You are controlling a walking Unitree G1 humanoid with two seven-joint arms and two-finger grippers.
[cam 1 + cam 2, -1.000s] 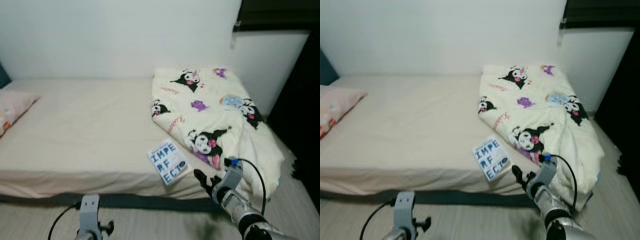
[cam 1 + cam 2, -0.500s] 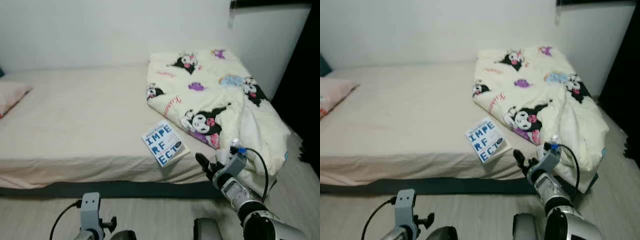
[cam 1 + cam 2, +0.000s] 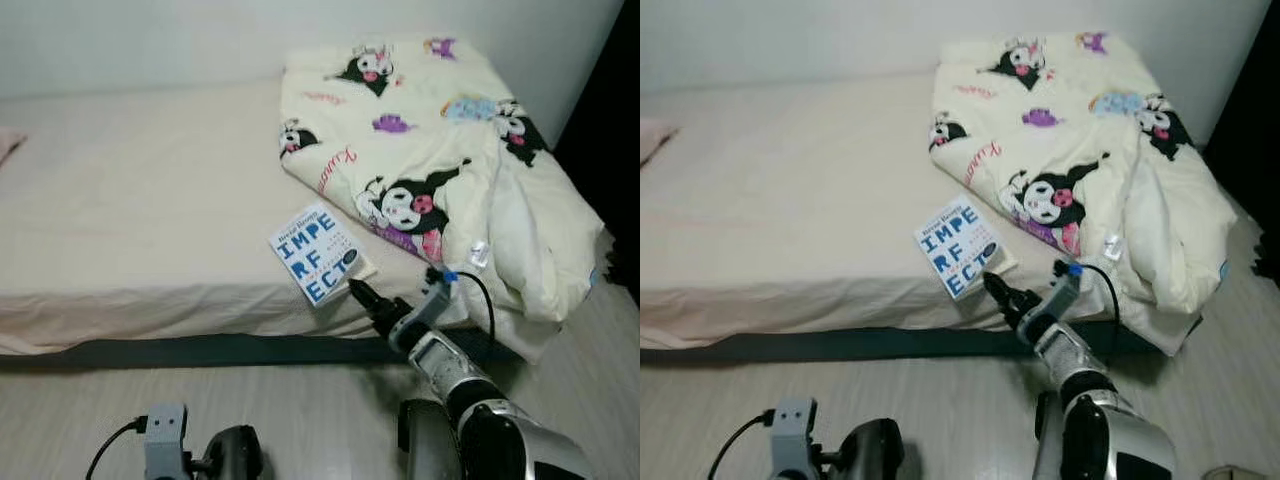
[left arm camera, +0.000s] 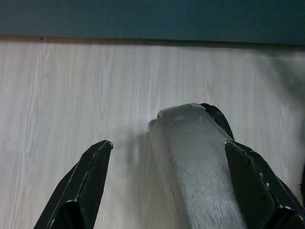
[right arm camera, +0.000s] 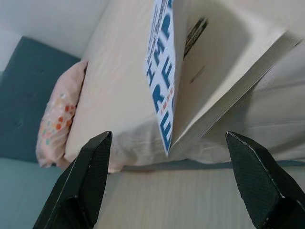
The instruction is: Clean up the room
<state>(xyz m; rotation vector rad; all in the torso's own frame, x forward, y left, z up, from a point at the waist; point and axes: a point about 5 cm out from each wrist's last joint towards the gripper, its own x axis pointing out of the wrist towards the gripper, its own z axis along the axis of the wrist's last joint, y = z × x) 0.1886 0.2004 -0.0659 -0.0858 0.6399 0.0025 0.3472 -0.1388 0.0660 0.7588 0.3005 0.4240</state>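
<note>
Book (image 3: 316, 254) lies flat near the front edge of the bed (image 3: 140, 230), just beside the cartoon-print blanket (image 3: 440, 170). Right tool (image 3: 362, 297) at the book's near corner, fingers spread wide, nothing gripped. Left tool (image 4: 167, 191) hangs over wood floor (image 4: 57, 95), fingers apart, empty.

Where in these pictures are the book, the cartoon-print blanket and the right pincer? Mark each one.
book (image 3: 315, 256), left eye view, middle of its blue-lettered cover.
cartoon-print blanket (image 3: 1080, 150), right eye view, middle of the cream fabric.
right pincer (image 3: 362, 295), left eye view, between its black fingertips.
</note>
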